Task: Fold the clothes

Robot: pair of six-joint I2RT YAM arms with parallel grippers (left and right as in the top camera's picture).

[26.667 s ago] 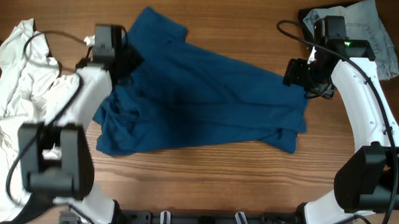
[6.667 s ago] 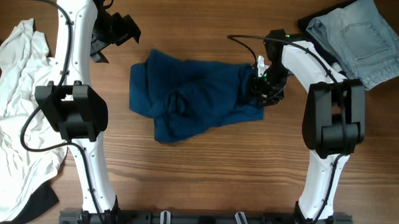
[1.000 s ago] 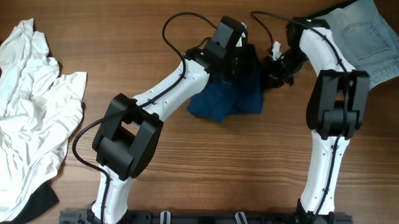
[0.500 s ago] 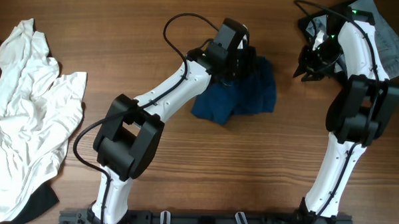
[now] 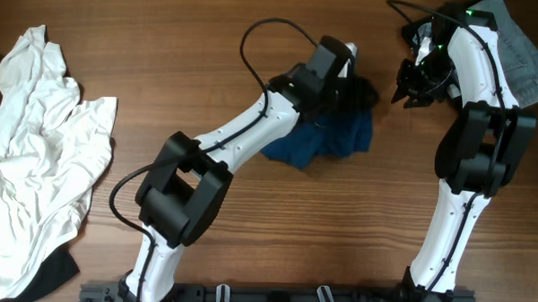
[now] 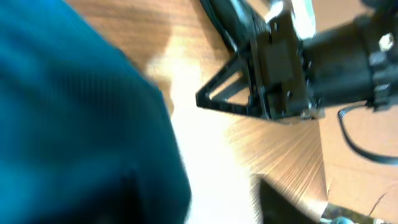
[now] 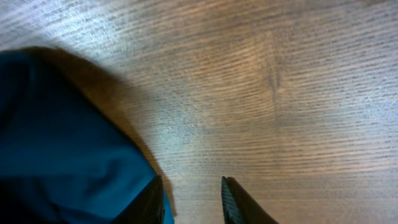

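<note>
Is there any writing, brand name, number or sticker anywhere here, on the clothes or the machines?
No text can be read in any view.
Crumpled blue cloth: plain, no print or tag showing.
Rumpled white garment: plain.
Folded light blue jeans: no legible label.
Right arm: only a small green light, no lettering visible.
The left wrist view is too blurred to show any lettering.

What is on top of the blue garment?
The left hand and wrist cover the blue garment along its top edge, hiding cloth beneath. The hand is not gripping it.
</note>
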